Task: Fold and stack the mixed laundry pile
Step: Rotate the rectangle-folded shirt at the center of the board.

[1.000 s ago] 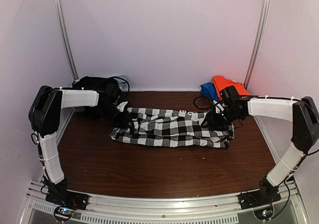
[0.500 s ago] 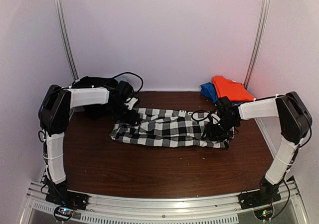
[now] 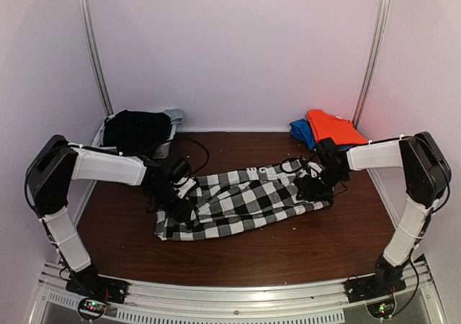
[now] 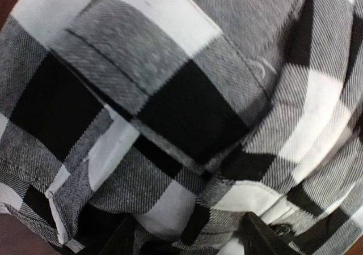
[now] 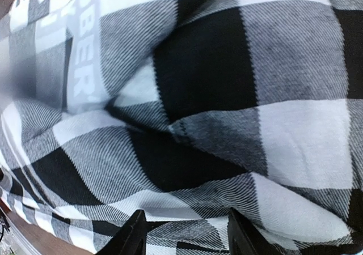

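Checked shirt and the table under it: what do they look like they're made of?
The checked shirt looks like soft woven cloth, perhaps cotton flannel: matte, with fine diagonal ribs and loose folds. The table looks like dark brown wood or wood-look laminate, smooth with faint sheen; I cannot tell which.

the left claw has pulled its end of the checked shirt toward the near edge (it now lies slanted).

Soft, even, pinkish light overhead; wrist views close, blurred at edges.
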{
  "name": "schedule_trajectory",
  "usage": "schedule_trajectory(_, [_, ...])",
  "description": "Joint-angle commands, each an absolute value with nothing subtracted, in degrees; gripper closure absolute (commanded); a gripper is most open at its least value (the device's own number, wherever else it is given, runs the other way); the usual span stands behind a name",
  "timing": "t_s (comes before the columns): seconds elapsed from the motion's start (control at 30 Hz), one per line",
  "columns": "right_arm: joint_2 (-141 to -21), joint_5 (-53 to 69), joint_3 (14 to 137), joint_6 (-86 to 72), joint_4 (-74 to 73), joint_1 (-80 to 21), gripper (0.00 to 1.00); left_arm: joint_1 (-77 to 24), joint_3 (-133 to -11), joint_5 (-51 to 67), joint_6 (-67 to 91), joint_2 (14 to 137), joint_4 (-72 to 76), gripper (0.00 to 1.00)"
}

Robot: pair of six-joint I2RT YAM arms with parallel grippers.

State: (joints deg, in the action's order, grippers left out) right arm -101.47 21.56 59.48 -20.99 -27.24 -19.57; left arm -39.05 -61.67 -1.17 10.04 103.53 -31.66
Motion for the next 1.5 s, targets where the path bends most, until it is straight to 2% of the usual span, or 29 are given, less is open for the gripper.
schedule_trajectory(0.0, [-105.9, 17.1, 64.1, -17.7, -28.0, -18.8, 0.52, -46.3, -51.3, 2.6, 16.2, 95.6, -37.7, 0.29])
schedule_trajectory(0.07, [-108.4, 19.4, 68.3, -16.3, -27.2, -19.2, 0.53, -51.0, -50.3, 4.3, 20.7, 91.3, -36.9, 0.18])
schedule_trajectory(0.13, [-110.5, 20.8, 74.0, -14.9, -28.9, -19.6, 0.53, -51.6, -49.9, 7.7, 24.1, 86.2, -34.3, 0.04])
schedule_trajectory(0.33, [-106.4, 24.1, 82.7, -12.1, -31.6, -20.3, 0.53, -48.3, -58.9, -1.6, 26.0, 79.1, -33.3, 0.02])
schedule_trajectory(0.47, [-101.6, 24.5, 81.7, -13.0, -33.8, -20.2, 0.53, -42.6, -62.6, -1.2, 25.3, 82.4, -30.3, 0.02])
schedule_trajectory(0.6, [-98.3, 28.1, 76.2, -17.9, -33.1, -21.1, 0.54, -37.5, -68.8, 1.3, 21.6, 91.0, -32.4, 0.03])
schedule_trajectory(0.8, [-97.0, 28.4, 67.9, -23.5, -28.3, -25.3, 0.54, -35.9, -78.1, 2.5, 15.4, 104.8, -36.2, 0.34])
schedule_trajectory(0.97, [-99.8, 27.3, 66.1, -25.4, -26.6, -27.5, 0.54, -35.7, -76.9, 2.3, 15.0, 108.8, -36.4, 0.36])
schedule_trajectory(1.03, [-101.6, 26.8, 66.1, -25.6, -26.1, -27.6, 0.54, -35.7, -75.4, 3.9, 14.9, 109.4, -36.3, 0.41])
schedule_trajectory(1.07, [-102.7, 26.0, 66.4, -25.4, -26.2, -27.6, 0.54, -35.7, -74.1, 4.7, 14.9, 109.4, -36.2, 0.47])
schedule_trajectory(1.17, [-106.7, 24.1, 68.9, -23.7, -27.4, -27.4, 0.54, -35.7, -69.6, 7.0, 15.0, 108.0, -35.6, 0.67])
schedule_trajectory(1.23, [-109.9, 23.5, 71.3, -22.3, -27.7, -27.2, 0.55, -35.7, -65.8, 8.3, 15.8, 105.9, -34.5, 0.76])
schedule_trajectory(1.37, [-117.0, 21.1, 78.3, -18.4, -27.5, -26.8, 0.56, -37.3, -58.1, 12.4, 19.0, 101.5, -31.2, 0.91])
schedule_trajectory(1.43, [-123.0, 19.5, 84.9, -15.9, -30.0, -26.7, 0.56, -39.3, -56.0, 12.8, 21.5, 100.0, -30.8, 0.99])
schedule_trajectory(1.47, [-125.4, 19.1, 89.7, -14.6, -31.3, -26.8, 0.56, -40.4, -55.2, 12.9, 22.9, 99.4, -30.7, 1.0])
